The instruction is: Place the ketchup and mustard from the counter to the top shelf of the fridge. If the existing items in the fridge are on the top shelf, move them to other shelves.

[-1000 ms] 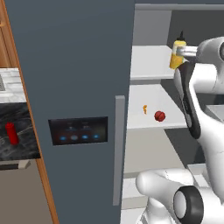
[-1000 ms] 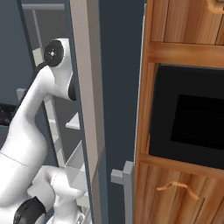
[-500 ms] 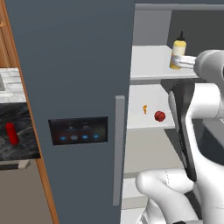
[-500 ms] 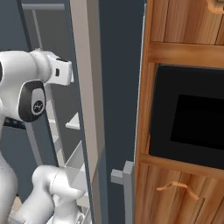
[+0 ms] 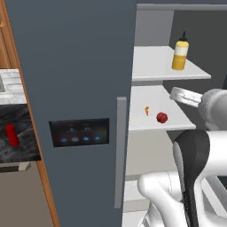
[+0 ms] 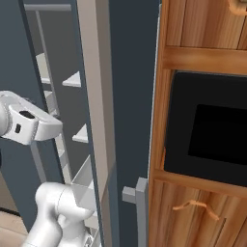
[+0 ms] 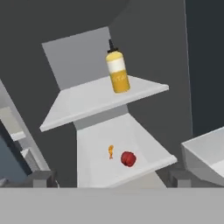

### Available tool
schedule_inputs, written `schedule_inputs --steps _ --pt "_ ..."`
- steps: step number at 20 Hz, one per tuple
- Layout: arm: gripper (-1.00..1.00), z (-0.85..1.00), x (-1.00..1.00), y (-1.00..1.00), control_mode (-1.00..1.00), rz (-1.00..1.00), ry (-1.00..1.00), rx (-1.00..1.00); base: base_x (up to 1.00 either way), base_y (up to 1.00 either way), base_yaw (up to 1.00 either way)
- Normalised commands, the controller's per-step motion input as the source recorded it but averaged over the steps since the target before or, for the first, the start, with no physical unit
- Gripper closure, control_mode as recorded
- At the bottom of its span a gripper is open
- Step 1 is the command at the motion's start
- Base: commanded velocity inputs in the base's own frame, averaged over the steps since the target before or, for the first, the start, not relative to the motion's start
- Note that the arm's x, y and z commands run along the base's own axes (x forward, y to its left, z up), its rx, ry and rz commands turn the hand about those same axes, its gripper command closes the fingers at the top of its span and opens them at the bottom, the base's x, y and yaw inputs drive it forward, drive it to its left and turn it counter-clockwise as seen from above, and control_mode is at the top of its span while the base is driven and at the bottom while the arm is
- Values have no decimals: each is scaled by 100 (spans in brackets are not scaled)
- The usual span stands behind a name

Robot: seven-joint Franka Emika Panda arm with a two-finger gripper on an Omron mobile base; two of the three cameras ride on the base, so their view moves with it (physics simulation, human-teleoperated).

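The yellow mustard [image 5: 180,55] [image 7: 117,74] stands upright and free at the right of the fridge's top shelf [image 5: 150,66] [image 7: 83,105]. One shelf lower [image 5: 146,123] lie the existing items: a small red ball [image 5: 162,117] [image 7: 127,158] and a tiny orange piece [image 5: 146,110] [image 7: 110,151]. The red ketchup [image 5: 12,134] stands on the black counter [image 5: 20,150], left of the fridge door [image 5: 75,66]. My gripper [image 7: 110,178] is open and empty, hanging in front of the shelves at about the lower shelf's height, apart from the mustard. Its hand [image 5: 184,95] shows right of the red ball.
The closed left fridge door stands between the counter and the shelves, its grey bar handle [image 5: 119,150] facing me. Pale door bins [image 7: 205,153] sit to the hand's right. A wooden cabinet with a black built-in appliance [image 6: 212,135] flanks the fridge.
The gripper has let go of the mustard, drawn back from the top shelf and dropped lower. The mustard stays upright on the shelf.
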Motion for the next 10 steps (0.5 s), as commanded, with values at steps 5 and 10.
schedule_inputs --steps 5,10 --pt "-100 -14 -77 -1 -100 5 23 4 0 0 0" --pt "-100 0 -6 0 -100 0 2 1 0 0 0"
